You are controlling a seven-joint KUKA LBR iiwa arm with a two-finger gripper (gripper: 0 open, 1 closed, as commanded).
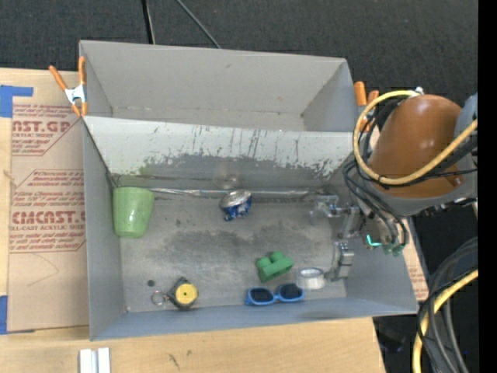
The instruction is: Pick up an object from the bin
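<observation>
Small white round cap [312,278]: flat, disc-like, no long axis we can make out. Lies just right of green block [274,266], slightly toward bin's near wall.

Gripper [336,235]: right of block, toward far wall from cap; jaws apart, nothing between them. We judge cap nearest candidate, just beside the near jaw; move would call for short shift toward near wall and block.

Blue sunglasses [276,294]: just near-side of block, right lens close to cap, contact unclear.

Yellow tape measure [185,294]: well left of block.

Soft, even light falls on the bin [210,92], brightest on its back wall.
</observation>
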